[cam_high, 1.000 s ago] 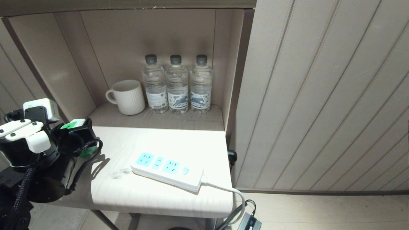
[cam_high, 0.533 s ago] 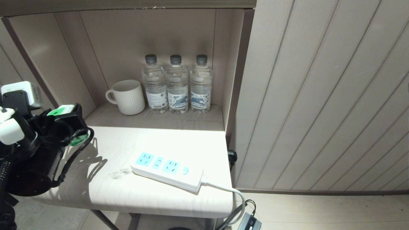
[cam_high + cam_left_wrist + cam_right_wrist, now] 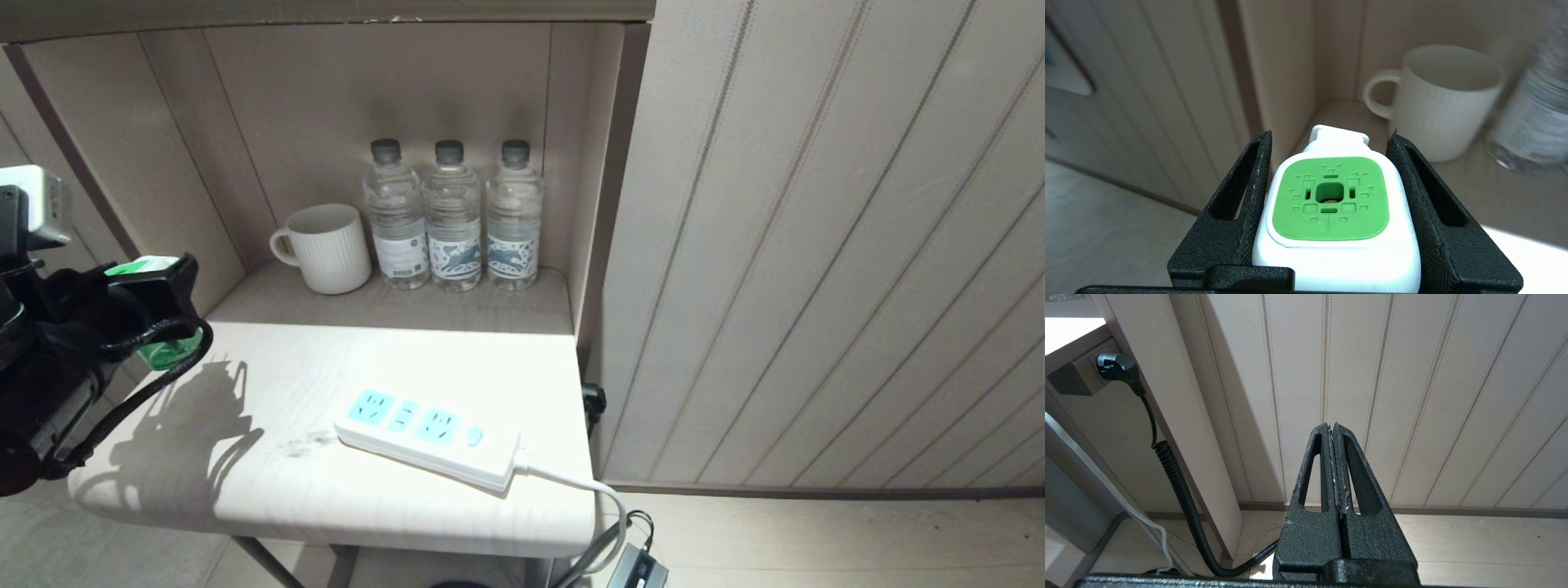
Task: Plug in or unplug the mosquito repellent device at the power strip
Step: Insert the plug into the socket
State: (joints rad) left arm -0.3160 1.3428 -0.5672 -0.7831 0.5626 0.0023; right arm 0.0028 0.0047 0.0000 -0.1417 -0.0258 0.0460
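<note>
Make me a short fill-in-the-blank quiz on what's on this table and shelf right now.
1. The left tool is shut on the ____ device.
2. Behind the power strip stand ____ water bottles.
3. Left of the water bottles sits a white ____.
4. The right tool is ____.

Missing words: mosquito repellent; three; mug; shut

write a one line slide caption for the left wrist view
Left hand grips the mosquito repellent device by its white head, facing a white mug.

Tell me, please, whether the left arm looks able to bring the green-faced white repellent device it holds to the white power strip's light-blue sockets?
Probably yes: the left gripper clamps the repellent device, and the power strip lies unobstructed, sockets up.
</note>
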